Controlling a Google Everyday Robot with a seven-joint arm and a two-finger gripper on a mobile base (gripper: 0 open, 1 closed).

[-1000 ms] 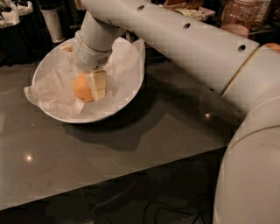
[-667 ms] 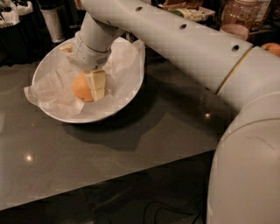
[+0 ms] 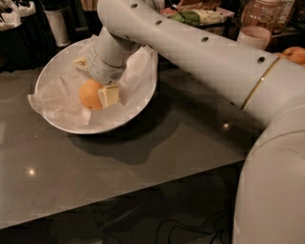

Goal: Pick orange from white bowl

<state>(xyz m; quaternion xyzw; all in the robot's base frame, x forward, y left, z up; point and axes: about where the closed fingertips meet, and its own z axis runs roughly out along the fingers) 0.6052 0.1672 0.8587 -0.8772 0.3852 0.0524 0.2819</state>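
The orange (image 3: pixel 88 95) lies in the white bowl (image 3: pixel 143 102), on the crumpled white paper (image 3: pixel 57 97) that lines it, a little left of the bowl's middle. My gripper (image 3: pixel 101 88) is down inside the bowl, reaching in from the upper right. Its cream-coloured tip sits right against the orange's right side. The wrist hides the back of the orange and the far part of the bowl. The bowl rests on the grey table (image 3: pixel 143 162) at the back left.
Another orange (image 3: pixel 295 55) shows at the far right edge behind my arm. A jar (image 3: pixel 264 12), a pale cup (image 3: pixel 255 35), a tray of food (image 3: pixel 200 14) and a white cylinder (image 3: pixel 57 26) stand along the back. The table's front edge runs across the lower picture.
My gripper has come down a little. The gripper stays against the orange in the bowl, and my arm's near part has shifted slightly.
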